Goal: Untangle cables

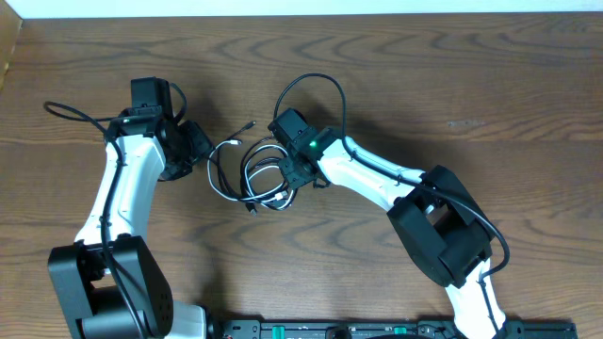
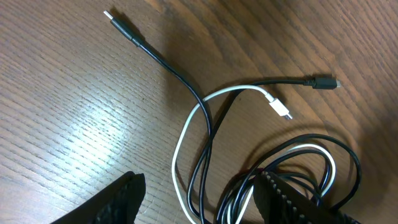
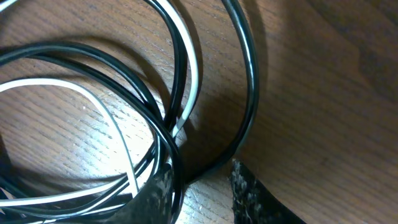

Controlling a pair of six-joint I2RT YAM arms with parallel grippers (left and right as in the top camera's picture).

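Filling the bottom of the right wrist view, the right tool is standing with its fingers a little apart, bare bench showing between them. A black cord is curving in against one finger, but nothing is looking clamped. That tool is sitting right over the cables, which are lying in overlapping loops at mid-bench between the two arms.

The left tool is standing wide apart and gripping nothing, hanging above the bench beside the cables, where the white cord is running beside a black one. Beyond it three ends are lying free: the white plug, a long black plug and a small black plug.

The step is probably calling for one tool pinning the loops while the other is drawing a single end out. Closing on the white cord alone, near its plug, and pulling slowly away from the knot is looking wisest. Catching several strands is risking tightening it.
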